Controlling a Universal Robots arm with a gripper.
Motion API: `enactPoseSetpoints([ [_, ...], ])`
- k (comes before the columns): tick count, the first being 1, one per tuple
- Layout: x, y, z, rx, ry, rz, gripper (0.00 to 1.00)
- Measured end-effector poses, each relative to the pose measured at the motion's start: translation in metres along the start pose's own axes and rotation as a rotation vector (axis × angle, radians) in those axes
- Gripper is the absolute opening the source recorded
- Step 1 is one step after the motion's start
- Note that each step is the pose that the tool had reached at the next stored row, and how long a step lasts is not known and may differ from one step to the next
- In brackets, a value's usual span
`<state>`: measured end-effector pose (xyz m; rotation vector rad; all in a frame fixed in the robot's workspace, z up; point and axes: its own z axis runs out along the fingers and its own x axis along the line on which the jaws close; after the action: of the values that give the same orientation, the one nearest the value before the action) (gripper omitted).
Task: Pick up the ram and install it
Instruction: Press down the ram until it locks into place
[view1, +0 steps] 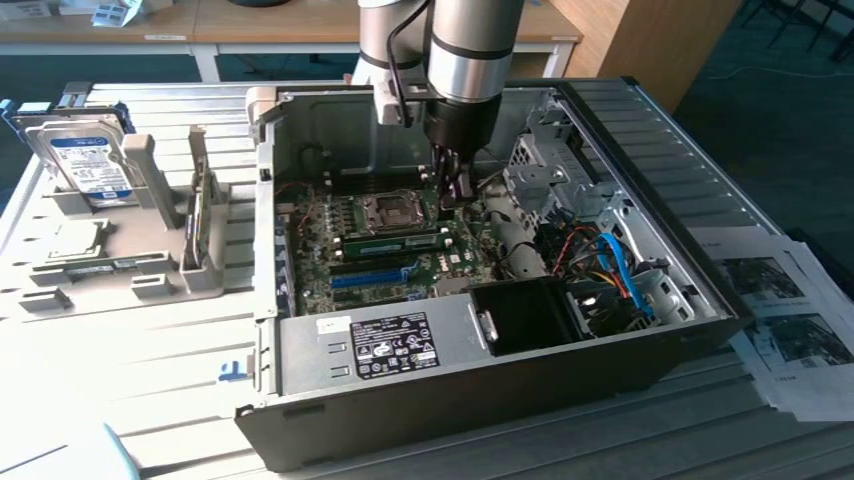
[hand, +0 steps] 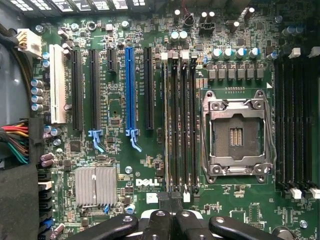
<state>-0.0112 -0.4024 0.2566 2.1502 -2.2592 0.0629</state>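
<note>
Just beyond the closed, empty gripper (hand: 170, 206), the ram (view1: 390, 243) sat seated in its slot; light, stiff and fragile, it looked best gripped by its long edges.

Hard drive (view1: 84, 160) upright beside open computer case (view1: 641, 130).

My arm (view1: 461, 40): cut off by the exterior view's upper edge.
My fingers (hand: 170, 207): the dark tips show, pressed together, the jointed links behind them.
Ram (view1: 390, 243): label unreadable, beside the processor socket (view1: 396, 208).
Printed sheets (view1: 787, 320): cut off right of the computer case (view1: 694, 180).
</note>
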Motion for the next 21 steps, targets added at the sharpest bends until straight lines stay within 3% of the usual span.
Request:
enactPoseSetpoints([
  [13, -0.001, 0.0002, 0.0132, 0.0001, -0.0002, 0.0, 0.1],
  [21, -0.001, 0.0002, 0.0155, 0.0, 0.0, 0.0, 0.1],
])
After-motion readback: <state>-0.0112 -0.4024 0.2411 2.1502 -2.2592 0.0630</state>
